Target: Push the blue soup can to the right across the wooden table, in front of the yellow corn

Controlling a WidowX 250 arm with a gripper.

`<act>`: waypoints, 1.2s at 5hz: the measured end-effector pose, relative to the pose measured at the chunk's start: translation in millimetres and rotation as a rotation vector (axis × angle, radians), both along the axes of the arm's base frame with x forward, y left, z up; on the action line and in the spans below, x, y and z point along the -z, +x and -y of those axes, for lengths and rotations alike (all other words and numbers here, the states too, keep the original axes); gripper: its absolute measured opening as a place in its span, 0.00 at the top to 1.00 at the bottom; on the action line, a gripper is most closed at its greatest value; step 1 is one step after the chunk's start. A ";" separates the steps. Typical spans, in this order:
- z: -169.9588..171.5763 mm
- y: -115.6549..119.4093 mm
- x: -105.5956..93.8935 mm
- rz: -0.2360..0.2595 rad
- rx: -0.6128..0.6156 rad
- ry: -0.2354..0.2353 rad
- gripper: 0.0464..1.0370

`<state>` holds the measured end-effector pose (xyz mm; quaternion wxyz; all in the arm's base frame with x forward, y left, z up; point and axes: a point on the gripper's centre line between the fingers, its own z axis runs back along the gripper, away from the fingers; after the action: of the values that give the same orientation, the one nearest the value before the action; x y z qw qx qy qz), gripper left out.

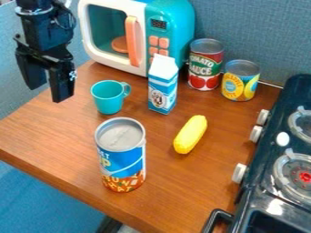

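A: Jaws spread, nothing between them. Black gripper (48, 93) hangs at upper left, apart from the teal cup (108, 103), its nearest object. Cup location?

B: Upright on the brown table (67, 132), between gripper and carton (162, 91), its looped handle toward the carton. Large can (123, 159) stands nearer the camera.

A: Failure modes?

B: Judged, not measured. A low sideways pass could tip the cup: it looks light. A push through it toward the carton could topple that too, being tall and narrow. A jaw landing on the rim would likely skid or tilt it.

A: Others?

B: Yellow corn (191, 134) lies on its side; its rounded form may roll if nudged toward the stove (267, 191).

A: Surfaces?

B: Cup: smooth, plastic-looking, round mouth. Carton: boxy, peaked top, probably card. Large can: cylinder, metallic-looking lid, blue and orange label. Corn: bumpy, tapered. Table: wood grain, slight sheen. Red-labelled can (205, 68) and yellow-labelled can (240, 85): rigid-looking cylinders, grey lids. Microwave (172, 25): rounded corners, teal shell.
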<state>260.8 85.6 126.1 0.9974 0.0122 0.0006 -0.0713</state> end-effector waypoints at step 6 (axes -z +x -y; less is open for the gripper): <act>12.6 3.0 65.9 -0.039 0.092 -0.034 0.04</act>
<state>263.8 73.0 60.1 0.9929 -0.0060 0.0183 -0.1171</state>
